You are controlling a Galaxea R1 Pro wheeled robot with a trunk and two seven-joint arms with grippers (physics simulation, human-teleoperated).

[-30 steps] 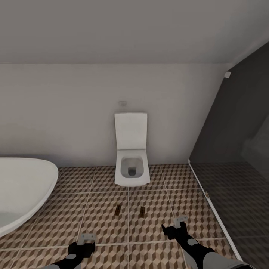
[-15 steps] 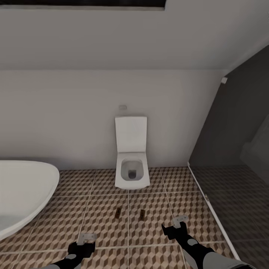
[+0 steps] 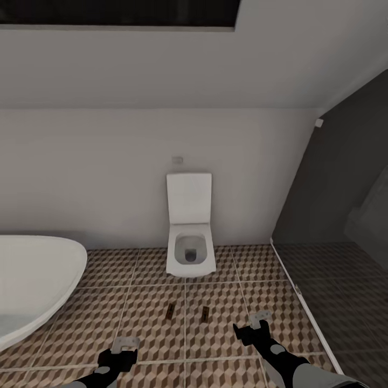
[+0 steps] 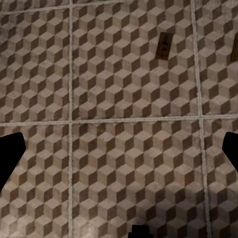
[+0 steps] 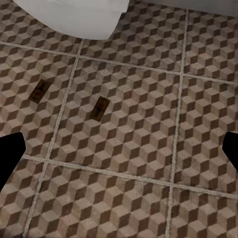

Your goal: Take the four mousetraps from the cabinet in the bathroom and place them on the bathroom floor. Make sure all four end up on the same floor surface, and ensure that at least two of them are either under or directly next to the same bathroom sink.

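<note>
Two mousetraps lie on the cube-patterned bathroom floor (image 3: 151,302) in front of the toilet, one to the left (image 3: 170,310) and one to the right (image 3: 205,314), a short gap apart. The left wrist view has one mousetrap (image 4: 164,45) whole and another (image 4: 234,49) cut by the frame edge. Both mousetraps (image 5: 38,91) (image 5: 100,108) lie flat in the right wrist view. My left gripper (image 3: 125,345) and right gripper (image 3: 257,322) hang low over the tiles, nearer to me than the traps, both open and empty. The cabinet and the bathroom sink are out of view.
A white wall-hung toilet (image 3: 188,240) with its lid up stands at the far wall. The rounded white bathtub (image 3: 32,285) takes the left side. A dark glass shower screen (image 3: 334,205) and its floor rail (image 3: 302,302) close off the right.
The whole picture has slid downward, so the camera has tilted up; a dark strip now shows at the top. The mousetraps and both grippers have kept their places.
</note>
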